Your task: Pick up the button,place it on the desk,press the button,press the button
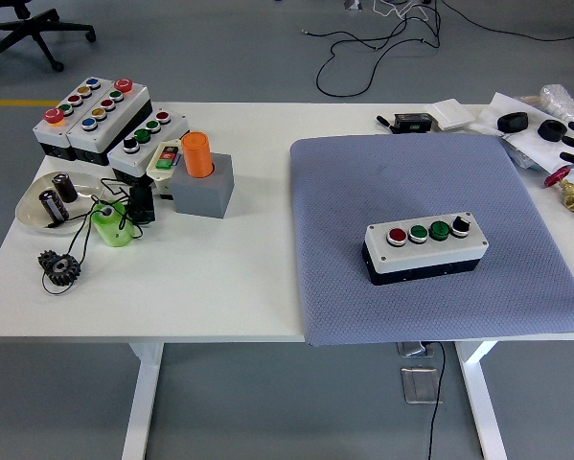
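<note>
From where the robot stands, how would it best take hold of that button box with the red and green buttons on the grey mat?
Probably by the two long sides of the button box, coming down from above. It lies flat on the grey mat, long axis running left to right and slightly turned, so fingers could close front to back across its narrower width, below the lid, clear of the red button and its neighbours.

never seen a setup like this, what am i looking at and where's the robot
This is one picture from a camera high on a humanoid robot, looking down over its white table. Only the fingers of its right hand are in view, at the far right edge, and nothing is seen held. On a grey mat sits a button box with one red button, two green ones and a black knob. At the left lie more button boxes, an orange cylinder in a grey block, a green part, a dish and a black gear. Small parts lie at the far right.
</note>
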